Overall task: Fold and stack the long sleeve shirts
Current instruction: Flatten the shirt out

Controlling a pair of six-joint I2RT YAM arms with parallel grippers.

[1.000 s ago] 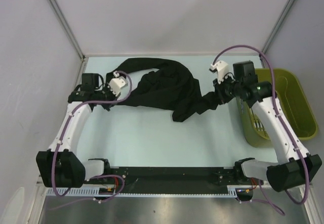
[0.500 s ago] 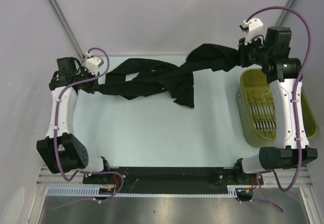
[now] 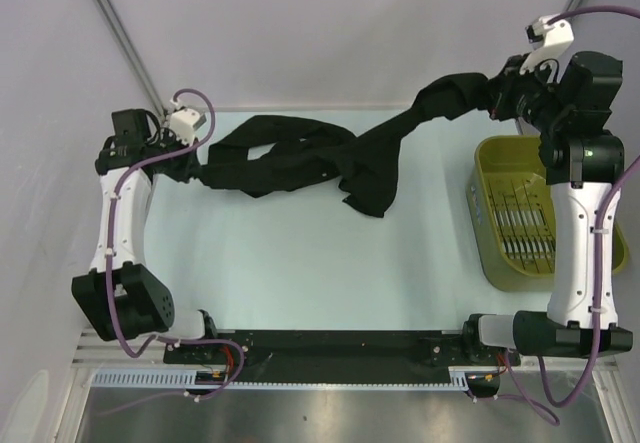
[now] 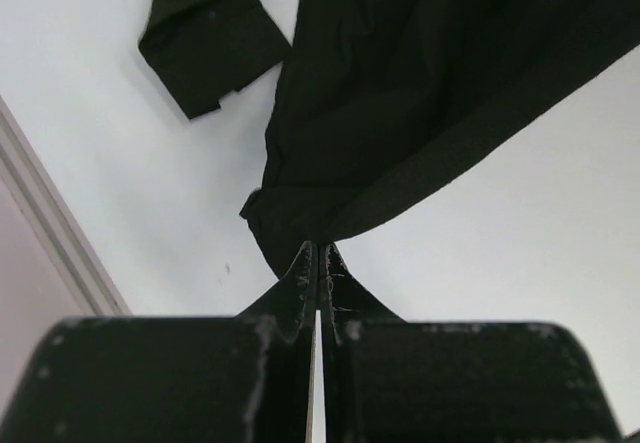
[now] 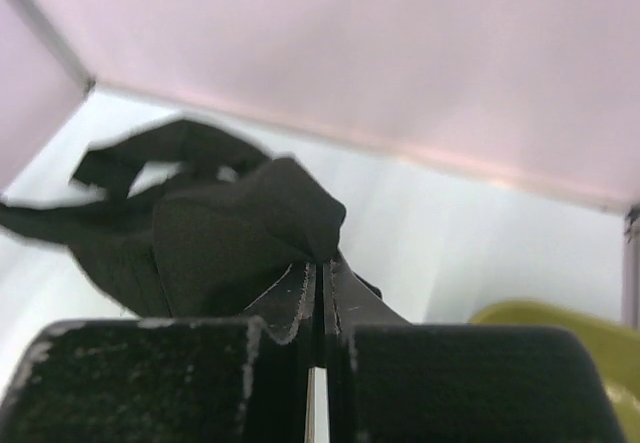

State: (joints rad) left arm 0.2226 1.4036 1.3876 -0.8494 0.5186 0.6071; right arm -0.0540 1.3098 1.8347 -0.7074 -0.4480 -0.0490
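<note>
pale bench (image 3: pixel 300 273) lies under our arms; at its far left our left claw (image 3: pixel 192 170) is clenched on one end of the black long sleeve shirt (image 3: pixel 300 158), which lies twisted and bunched across the far middle. its other end lifts off the bench to our right claw (image 3: pixel 497 100), clamped on the fabric, raised beside the olive-green basket (image 3: pixel 482 233).

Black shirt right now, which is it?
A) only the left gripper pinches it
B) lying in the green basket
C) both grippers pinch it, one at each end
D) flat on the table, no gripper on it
C: the left gripper and the right gripper are each closed on fabric of the shirt, which spans between them.
</note>
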